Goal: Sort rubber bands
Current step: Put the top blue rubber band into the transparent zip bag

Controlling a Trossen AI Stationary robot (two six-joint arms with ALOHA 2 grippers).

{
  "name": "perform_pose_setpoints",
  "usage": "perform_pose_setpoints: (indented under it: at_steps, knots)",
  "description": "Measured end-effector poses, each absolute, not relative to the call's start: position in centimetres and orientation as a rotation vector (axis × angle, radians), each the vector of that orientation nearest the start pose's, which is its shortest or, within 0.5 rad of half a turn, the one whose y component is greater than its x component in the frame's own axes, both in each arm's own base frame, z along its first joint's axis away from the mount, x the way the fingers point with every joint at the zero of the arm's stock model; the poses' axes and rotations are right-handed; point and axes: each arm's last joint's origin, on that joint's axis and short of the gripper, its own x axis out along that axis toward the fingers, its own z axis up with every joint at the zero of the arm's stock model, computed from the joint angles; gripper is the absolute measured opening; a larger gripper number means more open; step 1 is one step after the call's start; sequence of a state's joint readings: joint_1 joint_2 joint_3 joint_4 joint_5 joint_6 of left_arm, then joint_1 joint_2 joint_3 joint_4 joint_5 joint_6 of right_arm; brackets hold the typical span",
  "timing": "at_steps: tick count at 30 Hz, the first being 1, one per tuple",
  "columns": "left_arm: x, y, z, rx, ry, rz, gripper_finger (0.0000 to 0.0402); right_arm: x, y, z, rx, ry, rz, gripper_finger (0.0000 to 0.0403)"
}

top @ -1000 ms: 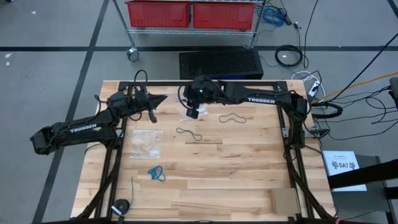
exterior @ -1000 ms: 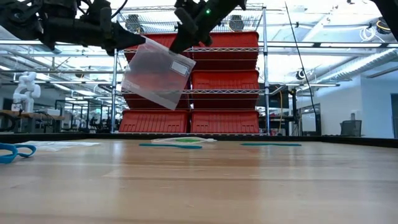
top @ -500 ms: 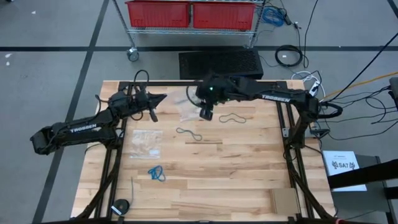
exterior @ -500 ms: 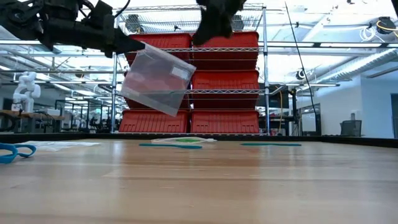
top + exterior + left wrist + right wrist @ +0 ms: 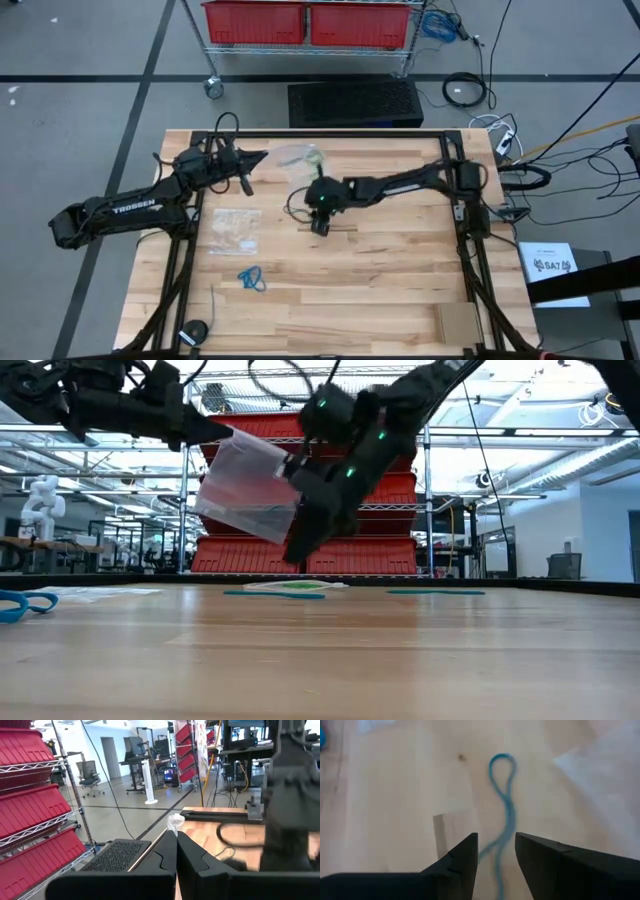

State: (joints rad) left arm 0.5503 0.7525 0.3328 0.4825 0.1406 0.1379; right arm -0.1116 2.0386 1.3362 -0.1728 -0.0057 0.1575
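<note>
My left gripper (image 5: 262,157) is shut on a clear zip bag (image 5: 248,485) and keeps it high over the table's far left part. My right gripper (image 5: 495,852) is open and low over the table's middle. Its fingers stand on either side of a dark teal rubber band (image 5: 502,805), which lies flat on the wood (image 5: 300,212); I see no touch. Bright blue bands (image 5: 252,279) lie near the left front. A second clear bag (image 5: 235,230) lies flat on the table, left of the right gripper. My left gripper pinches the clear bag at its upper corner (image 5: 228,435) between the two shut fingers, coming level from the table's left. A bit of plastic (image 5: 175,822) pokes out past the fingertips. The bag is lifted clear and hangs tilted below the fingers.
A small black round object (image 5: 193,332) sits at the near left edge and a cardboard piece (image 5: 458,322) at the near right. Red bins (image 5: 360,480) on a wire shelf stand beyond the far edge. Bare wood fills the near half of the table.
My right gripper has left the bag's top edge. It swung from the far side toward the table's middle and came down over the dark teal band. The bag stayed in the air, hanging from my left gripper alone.
</note>
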Motion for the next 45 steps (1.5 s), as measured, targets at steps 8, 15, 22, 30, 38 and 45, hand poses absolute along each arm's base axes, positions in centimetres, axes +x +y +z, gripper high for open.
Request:
perform_pose_setpoints:
  at_steps: [8, 15, 22, 30, 38, 45]
  knots:
    - [14.8, 8.6, 24.5, 0.158, -0.031, 0.413, 0.0000, 45.2, -5.1, 12.3, 0.247, 0.868, -0.206, 0.0125]
    - [14.8, 8.6, 24.5, 0.164, -0.028, 0.413, 0.0000, 46.1, -5.5, 9.9, 0.253, 0.899, -0.223, 0.0084]
    - [14.8, 8.6, 24.5, 0.164, -0.028, 0.413, 0.0000, 46.1, -5.8, 9.4, 0.236, 0.917, -0.207, 0.0007]
    - [14.8, 8.6, 24.5, 0.163, -0.028, 0.413, 0.0000, 45.4, -5.6, 12.5, 0.229, 0.898, -0.163, 0.0000]
    - [14.8, 8.6, 24.5, 0.163, -0.028, 0.413, 0.0000, 44.6, -5.4, 19.3, 0.168, 0.741, -0.133, 0.0000]
    - [14.9, 8.6, 24.5, 0.163, -0.028, 0.412, 0.0000, 43.9, -5.1, 24.2, 0.078, 0.579, -0.147, 0.0000]
